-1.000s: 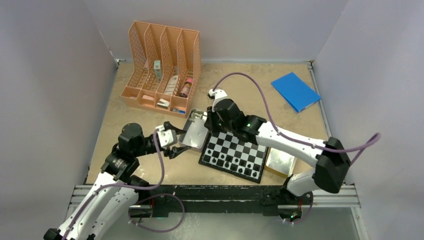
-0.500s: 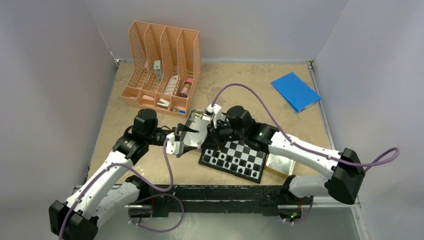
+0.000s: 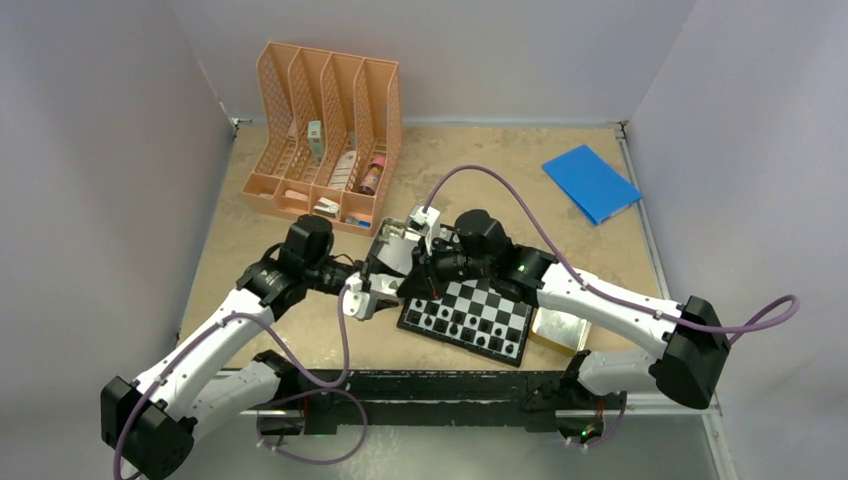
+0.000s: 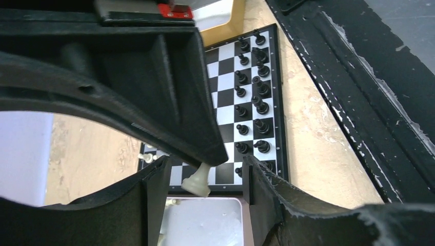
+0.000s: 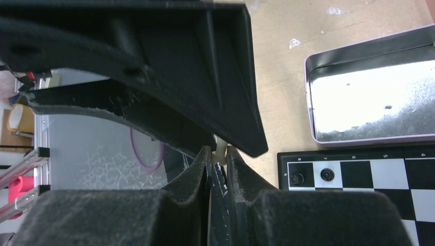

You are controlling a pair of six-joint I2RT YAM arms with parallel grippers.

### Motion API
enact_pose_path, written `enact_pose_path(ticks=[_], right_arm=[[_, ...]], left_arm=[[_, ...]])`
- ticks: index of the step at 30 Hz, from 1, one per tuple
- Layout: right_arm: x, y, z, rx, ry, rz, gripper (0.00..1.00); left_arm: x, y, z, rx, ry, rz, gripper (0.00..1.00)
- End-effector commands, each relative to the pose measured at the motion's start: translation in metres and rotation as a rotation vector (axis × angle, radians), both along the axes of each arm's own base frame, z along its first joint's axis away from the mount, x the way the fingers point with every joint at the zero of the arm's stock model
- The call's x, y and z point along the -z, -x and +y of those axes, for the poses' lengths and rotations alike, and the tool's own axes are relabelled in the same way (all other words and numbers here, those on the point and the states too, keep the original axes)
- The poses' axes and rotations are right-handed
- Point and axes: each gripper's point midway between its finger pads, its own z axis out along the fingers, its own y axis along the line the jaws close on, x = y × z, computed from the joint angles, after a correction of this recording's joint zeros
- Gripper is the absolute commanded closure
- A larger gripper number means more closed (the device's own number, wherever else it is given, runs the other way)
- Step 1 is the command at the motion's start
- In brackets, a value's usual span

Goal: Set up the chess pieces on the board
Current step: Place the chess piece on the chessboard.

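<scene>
The right end effector [image 5: 218, 154] is pinched nearly closed on the top of a pale chess piece [image 4: 197, 183]. It holds the piece just off the left edge of the board [image 4: 224, 114], near a metal tin [image 4: 205, 220]. The left end effector [image 4: 204, 171] stands half open, its fingers on either side of that piece (whether they touch it cannot be told). Black pieces [image 4: 261, 107] line two rows of the board. Since half a second ago the left end effector has closed in on the right one, while the right arm has barely shifted. Both arms reach well above the worktop [image 3: 230, 250] and meet at the board's left corner.
</scene>
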Motion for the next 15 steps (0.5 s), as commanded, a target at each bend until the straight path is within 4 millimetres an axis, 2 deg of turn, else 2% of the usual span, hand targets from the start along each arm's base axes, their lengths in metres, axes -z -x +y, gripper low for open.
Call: enact_pose_path(ticks=[1,3,7,11,15], right_arm=[[-0.019,-0.002,0.006,-0.014,-0.066,-0.027,0.88],[-0.018,-0.005,0.006,0.002,-0.058,-0.028,0.88],[-0.024,-0.014,0.002,0.067,-0.067,-0.036,0.88],[-0.043,-0.030,-0.009,0.203,-0.134,-0.026,0.87],[-0.067,-0.036,-0.014,0.303,-0.275,0.010,0.86]], left_arm=[[-0.012,0.003,-0.009,0.043,0.006,-0.062,0.50],[-0.012,0.004,-0.011,0.047,0.009,-0.057,0.56],[-0.018,0.000,-0.012,-0.005,0.014,-0.022,0.77],[-0.027,-0.009,-0.011,-0.111,0.042,0.036,0.86],[-0.035,-0.013,-0.016,-0.180,0.116,0.138,0.95]])
